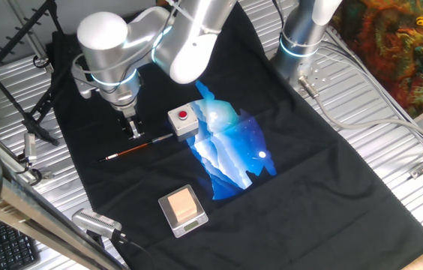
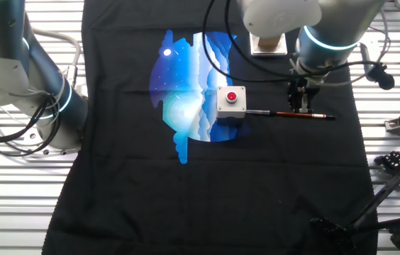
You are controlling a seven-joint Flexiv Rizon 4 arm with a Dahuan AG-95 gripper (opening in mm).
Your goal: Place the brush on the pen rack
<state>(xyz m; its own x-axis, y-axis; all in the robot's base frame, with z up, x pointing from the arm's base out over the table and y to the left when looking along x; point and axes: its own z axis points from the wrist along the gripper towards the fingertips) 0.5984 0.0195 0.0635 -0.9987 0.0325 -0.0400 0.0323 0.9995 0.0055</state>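
Silver ribbed tabletop (image 1: 391, 135) draped with black cloth (image 1: 324, 187) bearing blue landscape print (image 1: 230, 154). Brush (image 1: 138, 148) flat on cloth beside red-button box (image 1: 183, 120). Hand (image 1: 134, 131) closed above brush. Pen rack (image 2: 370, 212) well apart, off cloth.

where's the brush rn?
The brush lies flat on the black cloth, directly under the gripper, one end beside the red-button box.
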